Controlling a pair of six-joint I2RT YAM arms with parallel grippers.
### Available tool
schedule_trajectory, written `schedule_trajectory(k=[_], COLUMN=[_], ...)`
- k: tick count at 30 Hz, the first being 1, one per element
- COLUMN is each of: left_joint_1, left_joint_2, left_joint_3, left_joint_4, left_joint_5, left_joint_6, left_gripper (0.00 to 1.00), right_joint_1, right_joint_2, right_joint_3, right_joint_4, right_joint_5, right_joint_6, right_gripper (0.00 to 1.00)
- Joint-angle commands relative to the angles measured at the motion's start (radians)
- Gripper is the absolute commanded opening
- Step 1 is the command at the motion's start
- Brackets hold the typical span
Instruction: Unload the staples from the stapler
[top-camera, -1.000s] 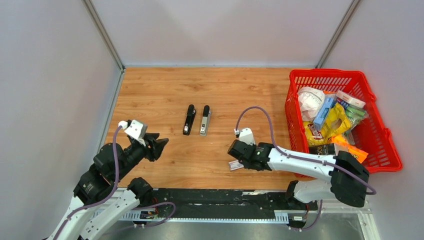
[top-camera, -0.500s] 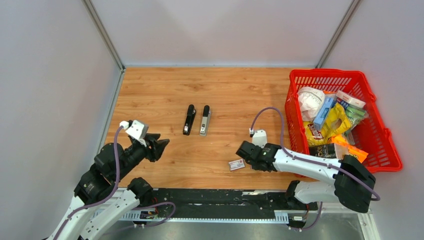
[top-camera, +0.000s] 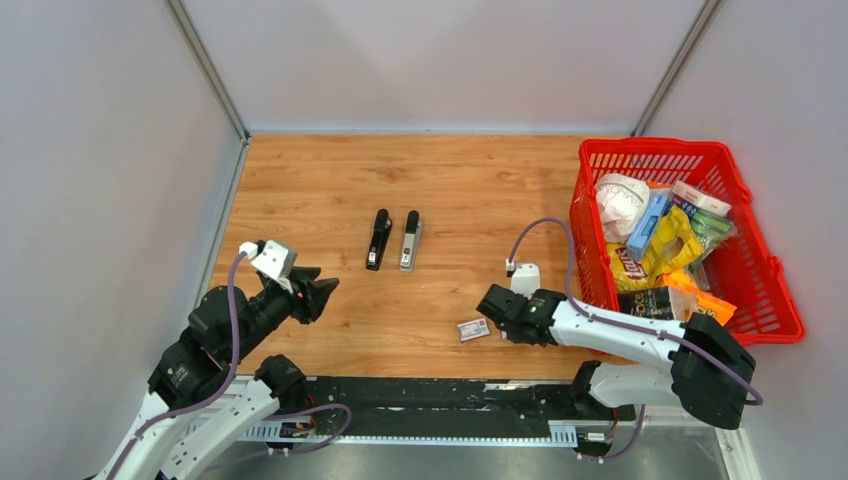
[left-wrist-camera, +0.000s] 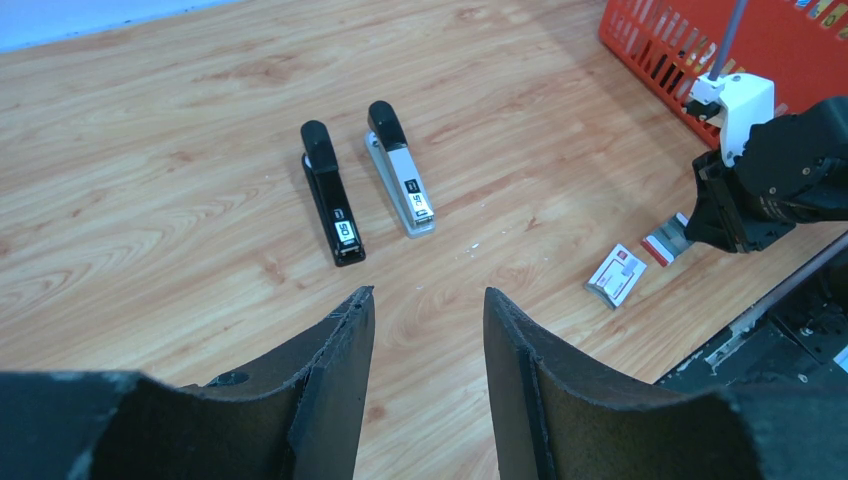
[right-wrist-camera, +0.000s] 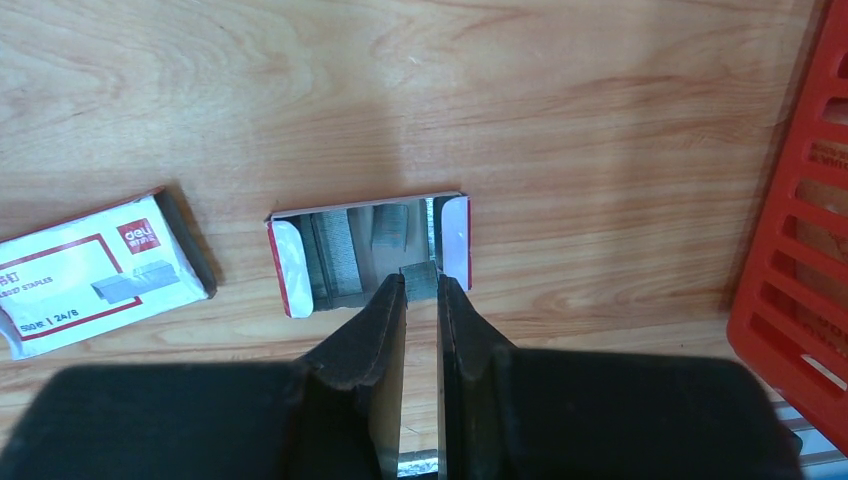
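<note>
Silvery-grey staples (right-wrist-camera: 419, 279), a short ribbed strip, sit between the tips of the right fingers (right-wrist-camera: 372, 335). These stand almost together and look clamped on the strip. It hangs at the near edge of an open tray (right-wrist-camera: 285, 270) on the table (right-wrist-camera: 560, 120), close to the tray's right-hand end wall, with more strips lying inside. The hold is only at the very tips, so the strip could twist or slip out. Let go here, it may land on the rim, tip out onto the wood, or break into pieces. The tray looks light. A finger brushing it on opening could push it away or flip it.

Just left of the tray lies a white-and-red box sleeve (right-wrist-camera: 95, 265), apart from it. A careless sweep could knock it.

Farther left, the left fingers (left-wrist-camera: 330, 360) stand apart and hold nothing, well clear of everything.

Beyond, a black stapler (left-wrist-camera: 332, 195) and a grey stapler (left-wrist-camera: 402, 180) lie side by side. Whether either has staples inside cannot be seen, so a loaded one might be missed.
</note>
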Motion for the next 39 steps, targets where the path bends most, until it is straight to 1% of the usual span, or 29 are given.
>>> schedule_trajectory(k=[1,27,33,39], left_joint_1=[-0.001,-0.001,-0.001,-0.001], left_joint_2=[-0.001,-0.004,-0.004,-0.004], left_joint_3=[-0.001,0.000,-0.001,-0.001], left_joint_4=[0.024,0.022,0.022,0.025], left_joint_5=[0.006,0.005,0.003,0.003], left_joint_6=[0.016,0.015,0.015,0.015], left_gripper=[0.52,0.52,0.52,0.52], right_joint_1=[-0.003,-0.002,-0.005,-0.002], right_joint_2=[-0.022,0.019,0.024,0.016], right_joint_3=[-0.013,-0.015,-0.020,-0.018], right_joint_4=[0.023,0.090,0.101,0.095], right_joint_5=[0.006,-0.012,-0.017,-0.012], right_joint_6=[0.036,0.022,0.025,0.028], right_gripper=[0.04,0.04,0.09,0.19])
